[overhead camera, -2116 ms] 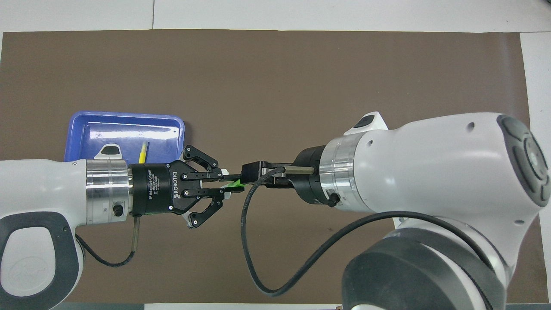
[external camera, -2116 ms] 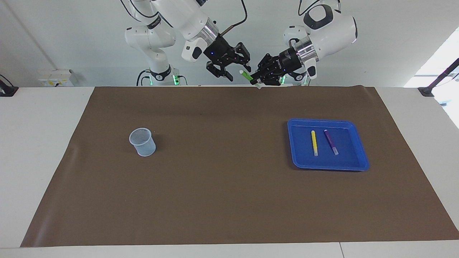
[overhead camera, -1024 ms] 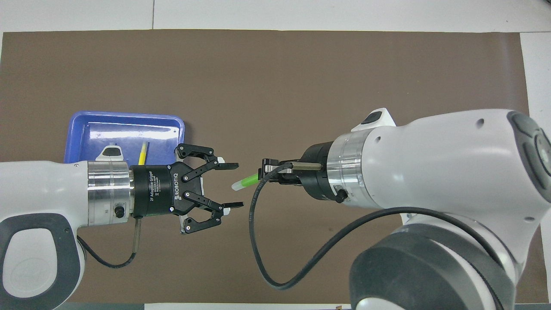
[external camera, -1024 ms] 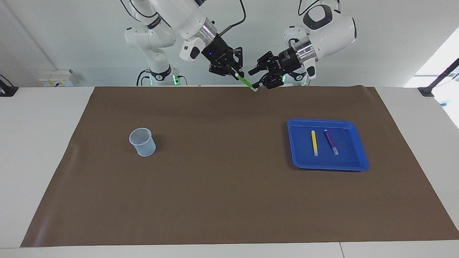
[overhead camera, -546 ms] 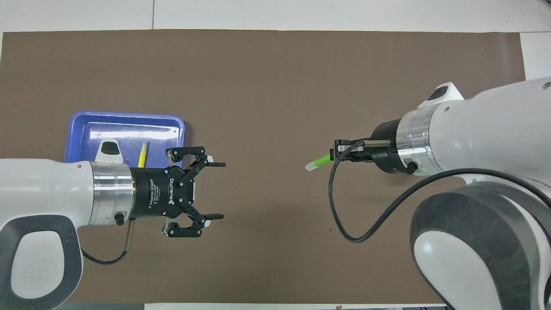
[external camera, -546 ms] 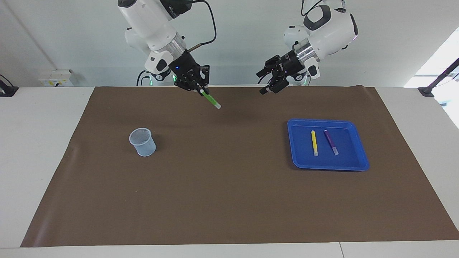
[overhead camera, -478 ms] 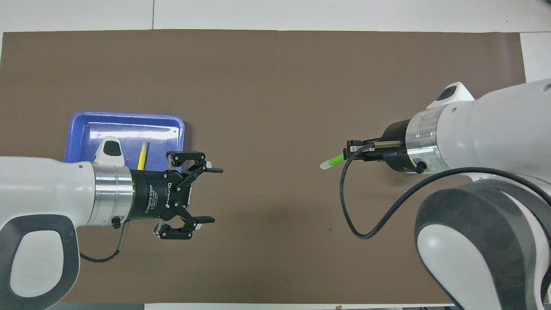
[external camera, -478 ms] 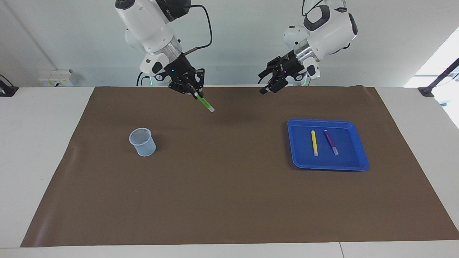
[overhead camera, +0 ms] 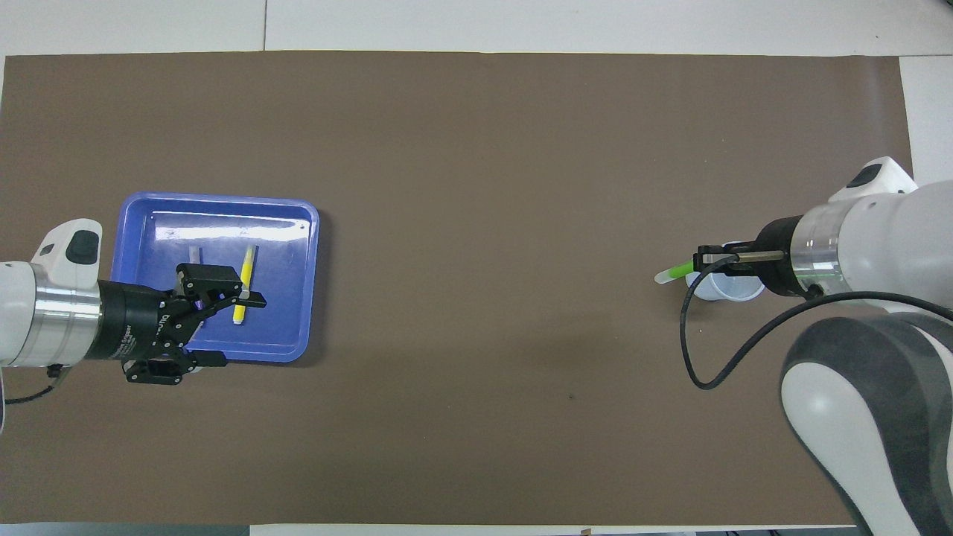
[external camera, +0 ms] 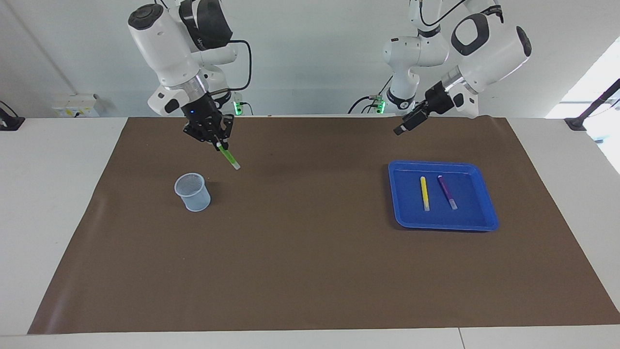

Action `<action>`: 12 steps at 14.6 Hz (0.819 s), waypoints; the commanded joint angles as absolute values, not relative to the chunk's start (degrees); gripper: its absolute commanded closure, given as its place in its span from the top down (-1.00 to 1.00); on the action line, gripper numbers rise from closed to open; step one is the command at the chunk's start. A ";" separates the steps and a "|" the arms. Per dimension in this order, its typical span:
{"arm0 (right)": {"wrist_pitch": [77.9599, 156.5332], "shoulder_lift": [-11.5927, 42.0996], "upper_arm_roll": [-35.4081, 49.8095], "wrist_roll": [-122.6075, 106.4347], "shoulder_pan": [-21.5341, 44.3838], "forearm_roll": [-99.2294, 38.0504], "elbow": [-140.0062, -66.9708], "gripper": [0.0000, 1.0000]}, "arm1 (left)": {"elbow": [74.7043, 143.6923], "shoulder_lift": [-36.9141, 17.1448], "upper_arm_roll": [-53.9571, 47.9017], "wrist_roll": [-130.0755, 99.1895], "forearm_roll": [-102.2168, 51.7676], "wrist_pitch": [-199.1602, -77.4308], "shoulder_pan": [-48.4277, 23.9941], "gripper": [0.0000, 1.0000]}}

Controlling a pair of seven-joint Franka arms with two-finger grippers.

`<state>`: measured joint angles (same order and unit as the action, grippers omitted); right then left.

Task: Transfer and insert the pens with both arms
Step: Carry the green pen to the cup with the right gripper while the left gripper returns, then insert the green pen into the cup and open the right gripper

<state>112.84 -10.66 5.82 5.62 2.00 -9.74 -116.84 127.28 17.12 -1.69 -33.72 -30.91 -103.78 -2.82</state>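
Both arms swung apart, brown mat [external camera: 310, 271], white wall [external camera: 315, 58]

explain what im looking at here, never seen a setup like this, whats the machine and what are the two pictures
Two white robot arms work at one table, each ending in a black two-finger claw. One picture faces the robots from across the table; the other looks down from above them. On the brown mat sit a plastic cup and a blue tray holding a yellow pen and a purple pen. The right claw is shut on a green pen, raised near the cup. The left claw is open and empty, in the air by the tray.
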 commanded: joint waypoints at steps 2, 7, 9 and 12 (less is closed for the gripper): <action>117.59 -13.18 2.30 3.52 1.76 -4.22 -121.72 -1.00 | 127.00 11.53 -2.20 -14.72 -20.59 -105.45 1.31 1.00; 122.08 -12.92 -0.44 -0.08 1.76 -1.58 -125.33 -1.00 | 126.83 1.25 -2.20 -2.48 -6.88 -120.30 2.81 1.00; 124.09 -12.92 -0.70 -0.09 1.67 0.08 -127.25 -1.00 | 126.83 -1.31 -2.20 -0.35 -4.49 -124.61 3.86 1.00; 128.83 -12.40 -1.41 -0.26 1.67 0.53 -130.51 -1.00 | 126.48 -1.67 -2.11 -0.70 -4.48 -126.03 3.96 1.00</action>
